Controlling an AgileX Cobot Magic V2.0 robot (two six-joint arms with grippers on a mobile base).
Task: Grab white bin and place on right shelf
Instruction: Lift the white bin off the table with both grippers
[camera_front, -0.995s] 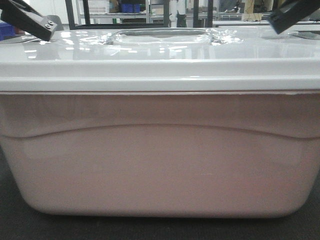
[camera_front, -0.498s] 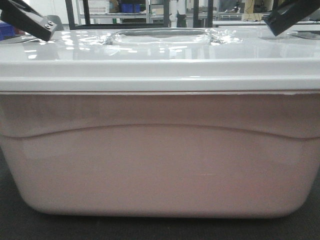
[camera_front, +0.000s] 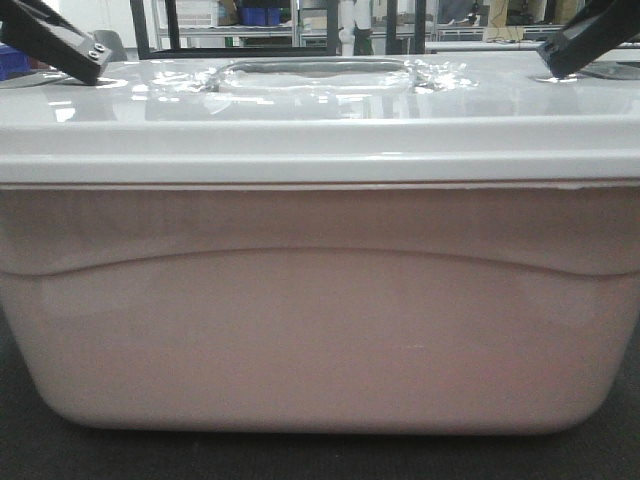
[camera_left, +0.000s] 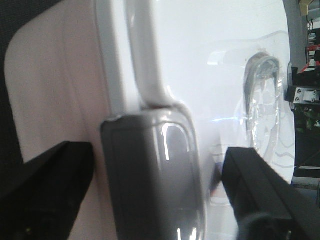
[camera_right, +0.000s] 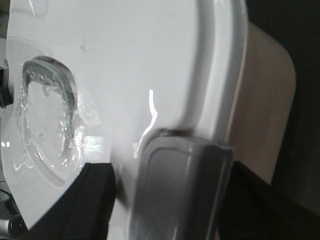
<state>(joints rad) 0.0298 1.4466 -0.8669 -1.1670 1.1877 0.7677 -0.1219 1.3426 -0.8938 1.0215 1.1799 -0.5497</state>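
The white bin (camera_front: 320, 330) fills the front view, its pinkish translucent tub under a glossy white lid (camera_front: 320, 140) with a recessed handle (camera_front: 315, 75). My left gripper (camera_left: 157, 192) is open and straddles the grey latch (camera_left: 150, 170) at the bin's left end, one finger (camera_left: 47, 195) beside the tub wall, the other over the lid. My right gripper (camera_right: 175, 200) is open around the grey latch (camera_right: 182, 185) at the right end. In the front view a left finger (camera_front: 60, 45) and a right finger (camera_front: 585, 40) show at the lid's top corners. The right shelf is out of view.
The bin rests on a dark surface (camera_front: 20, 450). Far behind it stand metal racks (camera_front: 300, 25) holding small blue bins (camera_front: 262, 15). Another blue bin (camera_front: 12, 62) peeks in at the far left.
The right gripper's finger has come down and outward onto the lid's right corner. The left gripper and the bin have stayed nearly still.
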